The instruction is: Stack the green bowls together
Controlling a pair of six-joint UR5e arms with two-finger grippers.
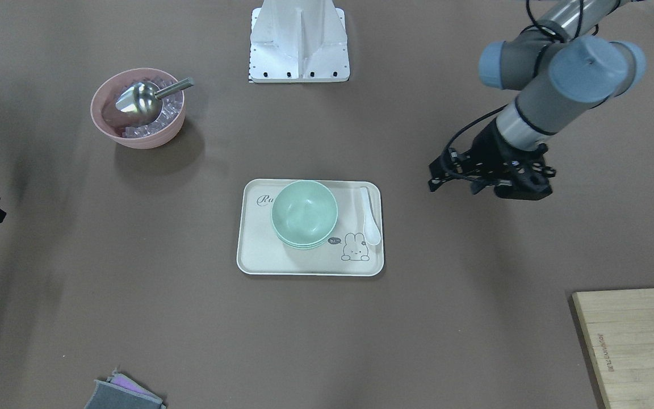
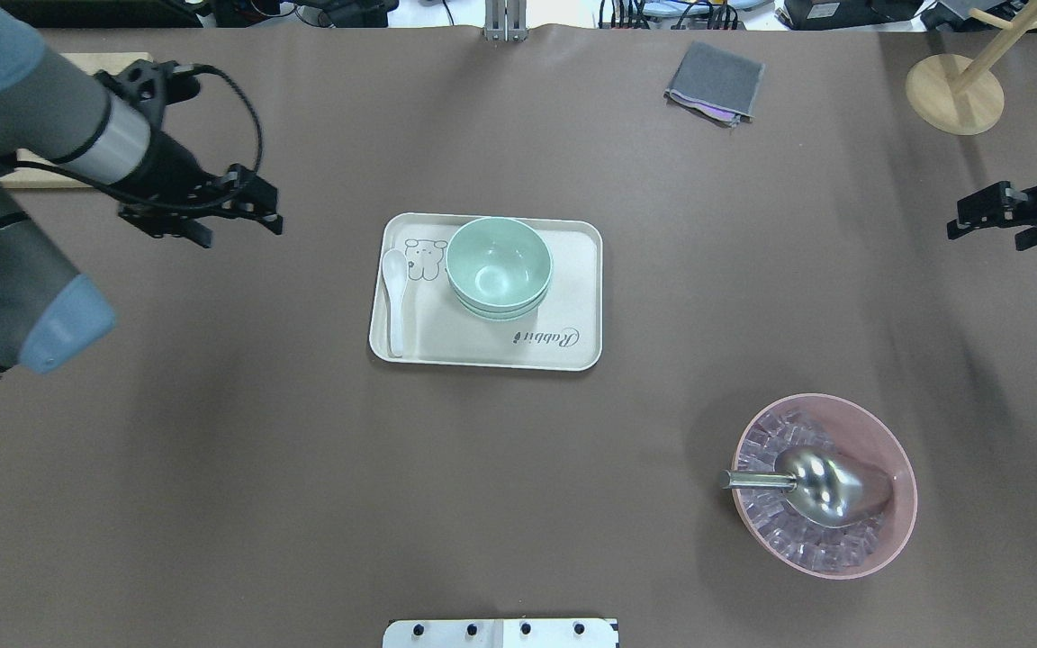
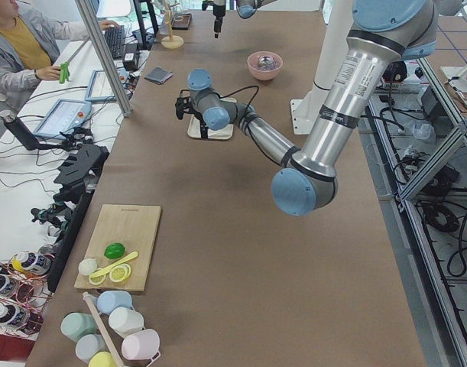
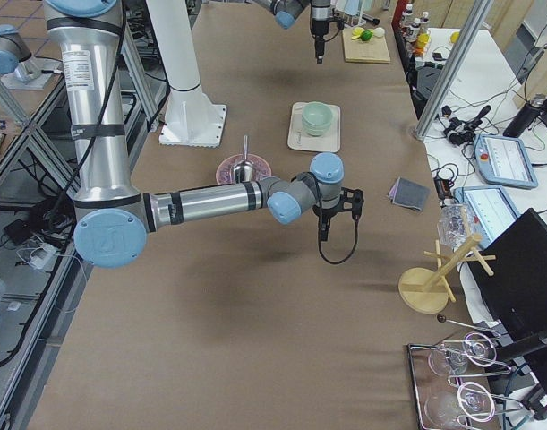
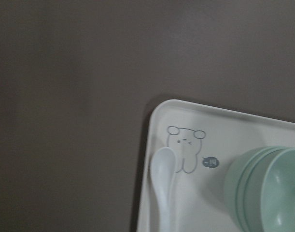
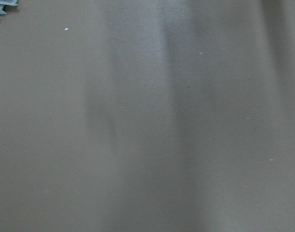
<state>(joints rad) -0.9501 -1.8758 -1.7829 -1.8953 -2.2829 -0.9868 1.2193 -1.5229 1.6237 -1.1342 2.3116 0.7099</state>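
Observation:
The green bowls sit nested in one stack of three on the far part of a cream tray. The stack also shows in the front view and at the lower right of the left wrist view. My left gripper hangs over bare table to the left of the tray, apart from the bowls and holding nothing; in the front view it is on the right. My right gripper is far off at the table's right edge, holding nothing. Neither gripper's fingers show in the wrist views.
A white spoon lies on the tray's left side. A pink bowl with ice and a metal scoop stands near right. A grey cloth, a wooden stand and a cutting board lie at the table's edges.

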